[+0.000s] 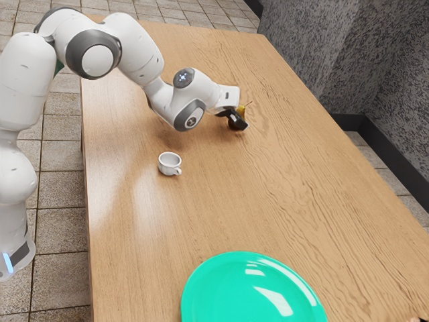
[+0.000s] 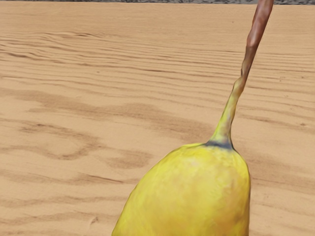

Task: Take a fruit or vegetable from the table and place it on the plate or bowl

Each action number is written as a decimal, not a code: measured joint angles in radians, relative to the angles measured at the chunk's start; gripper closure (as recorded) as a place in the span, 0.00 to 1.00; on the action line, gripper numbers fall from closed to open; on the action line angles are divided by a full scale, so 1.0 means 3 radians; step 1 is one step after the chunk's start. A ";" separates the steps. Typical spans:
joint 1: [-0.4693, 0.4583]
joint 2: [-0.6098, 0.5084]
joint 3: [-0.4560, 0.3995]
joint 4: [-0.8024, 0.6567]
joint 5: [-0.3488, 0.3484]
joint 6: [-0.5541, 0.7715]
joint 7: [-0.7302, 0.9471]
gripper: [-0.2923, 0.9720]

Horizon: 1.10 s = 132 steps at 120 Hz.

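Note:
A yellow pear (image 1: 240,109) with a thin brown stem sits at mid-table, near the far side. My black gripper (image 1: 232,119) is low over the wood and shut on the pear, and one finger (image 1: 236,123) hides the pear's lower part. In the wrist view the pear (image 2: 192,196) looms right under my hand, with its stem (image 2: 248,54) pointing away from it. The green plate (image 1: 251,290) lies at the table's near edge, far from the gripper.
A small white cup (image 1: 169,163) stands on the table (image 1: 301,188) between the gripper and the plate, toward the exterior view's left. A grey stone wall (image 1: 348,47) rises past the table at the upper right. Tiled floor borders the table's left edge.

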 joint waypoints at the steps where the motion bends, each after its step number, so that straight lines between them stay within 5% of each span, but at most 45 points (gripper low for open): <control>1: 0.0000 0.0000 0.0000 0.0000 0.0000 0.0000 0.0000 0.23; 41: -0.0002 0.0005 -0.0001 -0.0015 -0.0002 0.0000 -0.0007 0.23; 59: -0.0006 0.0005 -0.0003 -0.0012 -0.0001 0.0000 -0.0012 0.46; 72: -0.0007 0.0006 -0.0005 -0.0011 -0.0003 0.0003 -0.0011 0.54; 113: 0.0074 0.0017 -0.0120 0.0157 0.0024 0.0007 0.0003 0.56; 132: 0.0063 -0.0286 -0.0323 0.0196 0.0065 0.0003 0.0043 0.58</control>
